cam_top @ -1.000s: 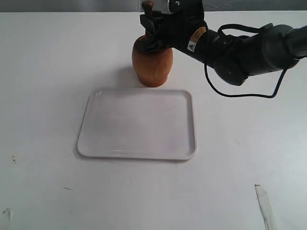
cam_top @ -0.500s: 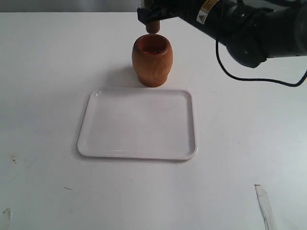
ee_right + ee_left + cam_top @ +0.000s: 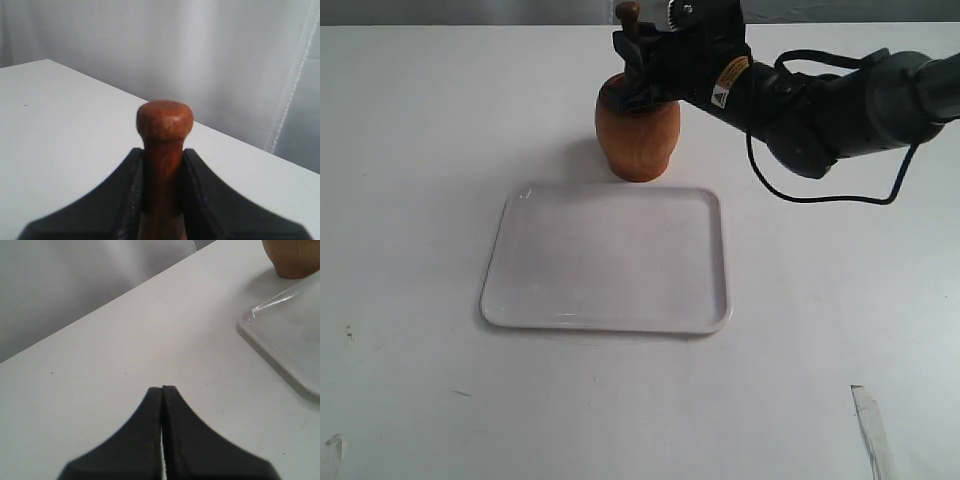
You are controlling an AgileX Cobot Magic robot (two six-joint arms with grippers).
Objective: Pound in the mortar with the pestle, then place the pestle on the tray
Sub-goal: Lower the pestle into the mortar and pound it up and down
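Half a second ago the pestle (image 3: 628, 14) was held lifted clear above the mortar (image 3: 638, 140). It has now been driven back down into the cup, so that only the thin handle and its round knob are seen above the right gripper (image 3: 636, 62), much as a second ago. One full up-and-down stroke can therefore be counted, and the pounding step is judged to be under way (how many strokes are wanted is not stated).

The handle is pinched between the right gripper's fingers (image 3: 125, 185), as is shown plainly in the right wrist view, with the knob standing just above them. The thick end is hidden inside the mortar and behind the gripper, so contact with the bottom cannot be confirmed.

The mortar stands upright on the white table (image 3: 420, 150), unmoved, just beside one long edge of the tray (image 3: 610, 260). Nothing lies on the tray, so the placing is not yet done. The left gripper (image 3: 162, 390) is seen with its fingertips pressed together on nothing, above the table near a corner of the tray.

A yellow and white sticker (image 3: 725, 84) with a black warning triangle is carried on the right arm; its print is too small to be read. No brand or other writing can be made out.
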